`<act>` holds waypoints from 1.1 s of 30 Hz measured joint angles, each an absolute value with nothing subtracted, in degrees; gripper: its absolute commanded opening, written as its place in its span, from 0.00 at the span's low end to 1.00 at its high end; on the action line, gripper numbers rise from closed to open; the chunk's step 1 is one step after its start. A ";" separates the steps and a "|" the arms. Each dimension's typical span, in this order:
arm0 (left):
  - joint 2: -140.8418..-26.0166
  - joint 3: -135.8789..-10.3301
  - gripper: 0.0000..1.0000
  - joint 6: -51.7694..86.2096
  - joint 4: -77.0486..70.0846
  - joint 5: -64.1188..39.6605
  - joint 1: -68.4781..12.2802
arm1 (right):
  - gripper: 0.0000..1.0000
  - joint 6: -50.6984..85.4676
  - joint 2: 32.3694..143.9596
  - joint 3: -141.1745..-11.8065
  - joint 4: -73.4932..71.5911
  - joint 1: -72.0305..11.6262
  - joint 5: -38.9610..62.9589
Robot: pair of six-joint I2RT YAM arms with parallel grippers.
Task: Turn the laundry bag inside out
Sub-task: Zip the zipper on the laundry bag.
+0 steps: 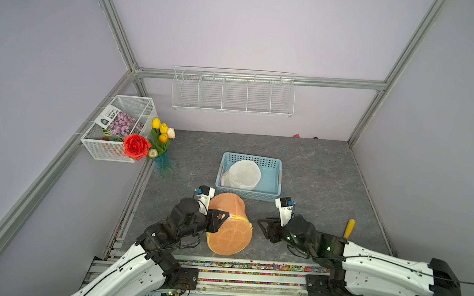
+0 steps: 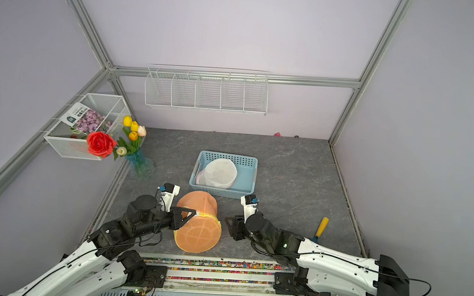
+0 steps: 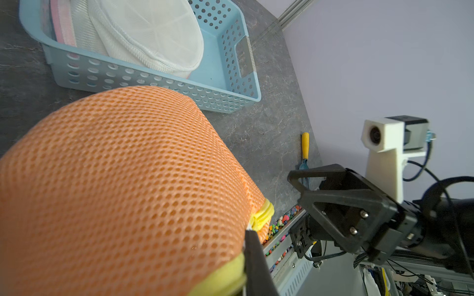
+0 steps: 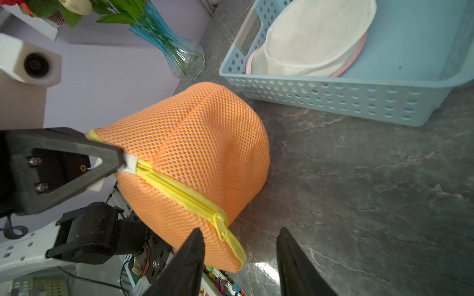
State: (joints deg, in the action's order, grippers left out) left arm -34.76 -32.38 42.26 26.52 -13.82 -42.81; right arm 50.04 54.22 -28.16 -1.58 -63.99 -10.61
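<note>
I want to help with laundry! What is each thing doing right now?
orange laundry bag: puffed up, lying on its side
zipper: looks closed where visible
left gripper: shut on the orange laundry bag's zipper end
right gripper: open, holding nothing
white laundry bag: lying in the blue basket
glass vase: upright, holding tulips

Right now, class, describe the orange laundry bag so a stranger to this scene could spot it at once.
On the grey marbled table, find the blue perforated basket. Just in front of it, toward the arms, sits the orange mesh laundry bag, pinched by the left claw. Unlike the white mesh bag inside the basket, it is orange with a yellow zipper.
</note>
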 measured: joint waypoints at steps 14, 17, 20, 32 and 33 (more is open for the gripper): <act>-34.70 -32.38 0.00 42.30 26.50 -14.55 -42.76 | 0.51 53.30 59.75 -24.43 -14.26 -58.17 6.74; -34.68 -32.38 0.00 42.33 26.50 -14.72 -42.76 | 0.49 53.28 60.82 -24.45 -14.90 -57.78 8.19; -34.61 -32.38 0.00 42.33 26.48 -14.87 -42.76 | 0.48 53.34 62.39 -24.45 -16.45 -57.17 9.45; -34.11 -32.38 0.00 42.57 26.46 -15.03 -42.76 | 0.38 54.59 65.04 -24.36 -21.32 -56.97 12.32; -34.09 -32.38 0.00 42.72 26.46 -15.05 -42.76 | 0.38 54.70 65.04 -24.16 -21.80 -56.97 12.32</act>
